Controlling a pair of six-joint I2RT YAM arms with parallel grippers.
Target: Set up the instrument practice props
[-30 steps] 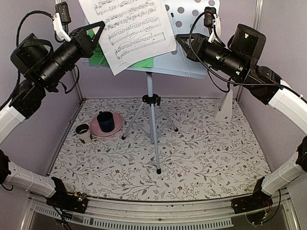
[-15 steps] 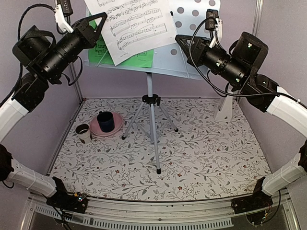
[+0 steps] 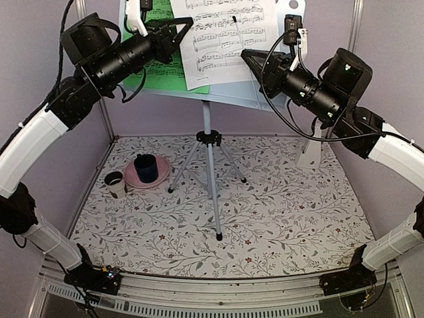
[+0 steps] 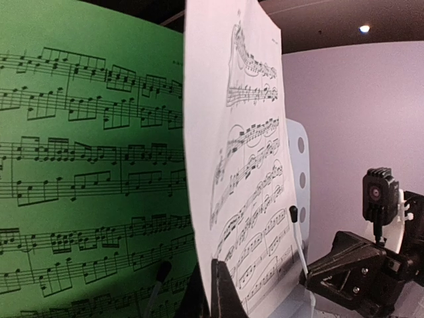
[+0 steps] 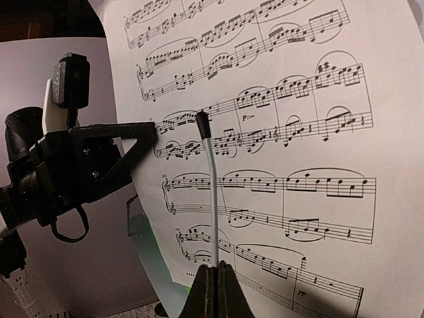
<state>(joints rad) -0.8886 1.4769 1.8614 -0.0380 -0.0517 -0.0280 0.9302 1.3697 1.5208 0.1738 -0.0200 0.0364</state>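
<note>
Up against the music stand point(image 3: 207, 122), the white sheet point(image 3: 222, 40) stands upright, overlapping the right of the green sheet point(image 3: 171, 79). Left claw point(image 3: 184, 28) pinches its left edge; right claw point(image 3: 246, 56), closed on the stand's thin wire point(image 5: 212, 192), holds that across the page.

Lab test booth (lilac walls point(image 3: 265, 122), floral-print table point(image 3: 298, 218), aluminium rail point(image 3: 218, 291))

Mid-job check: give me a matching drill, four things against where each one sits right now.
Things:
1. white sheet
2. green sheet
3. clip wire
4. dark blue cup

Places:
A. on the pink plate
B. pinched in the right claw
C. resting on the stand desk
D. pinched in the left claw

Pairs: 1-D; 2-C; 3-B; 4-A
</note>
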